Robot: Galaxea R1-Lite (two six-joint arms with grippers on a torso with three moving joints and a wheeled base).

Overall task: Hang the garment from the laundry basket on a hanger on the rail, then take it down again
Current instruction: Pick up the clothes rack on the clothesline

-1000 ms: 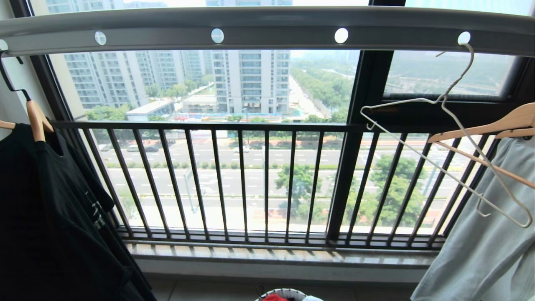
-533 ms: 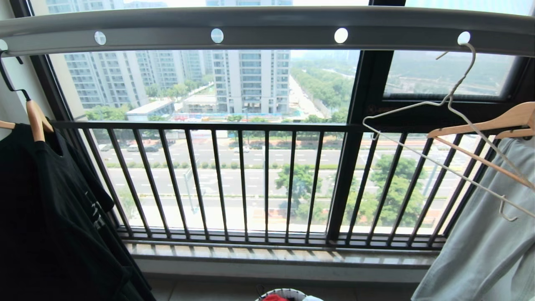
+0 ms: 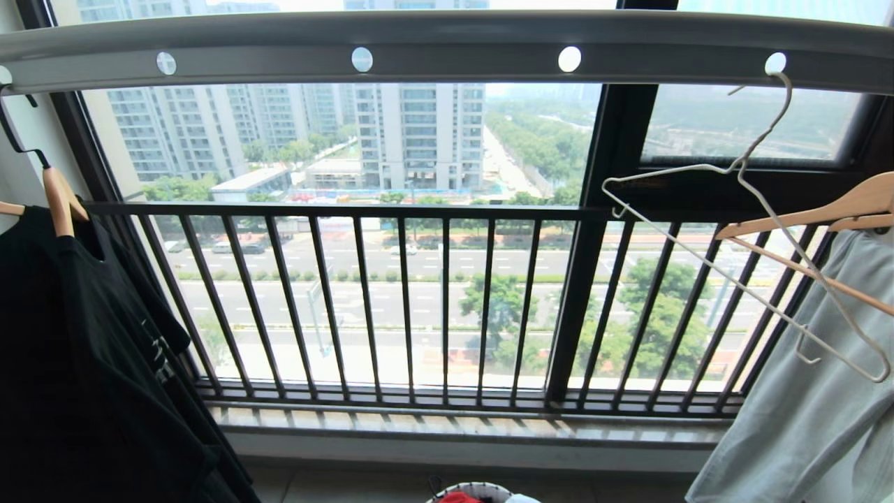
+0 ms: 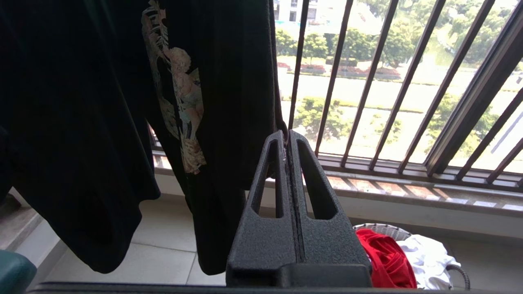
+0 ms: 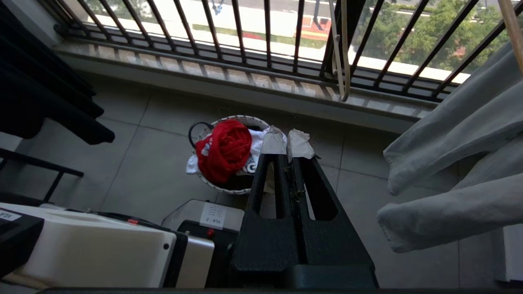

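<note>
The red garment (image 5: 224, 149) lies bunched up in the laundry basket (image 5: 245, 119) on the tiled floor; its top just shows in the head view (image 3: 457, 497). The thin white wire hanger (image 3: 735, 168) hangs empty and tilted from a hole at the right of the grey rail (image 3: 447, 42). My right gripper (image 5: 288, 141) is shut and empty, its white-wrapped tips above the floor beside the basket. My left gripper (image 4: 285, 136) is shut and empty, level beside a hanging black shirt, with the garment (image 4: 384, 257) and basket (image 4: 382, 229) low beyond it. Neither gripper is in the head view.
A black shirt (image 3: 84, 349) hangs on a wooden hanger at the left, and a pale grey garment (image 3: 817, 405) on a wooden hanger at the right. The barred window railing (image 3: 419, 300) stands behind. A white garment (image 4: 425, 253) shares the basket. My base (image 5: 102, 249) is near the basket.
The wire hanger swung out to the right on its hook and has come back to where it hung a second ago. Nothing else in the head view has moved.
</note>
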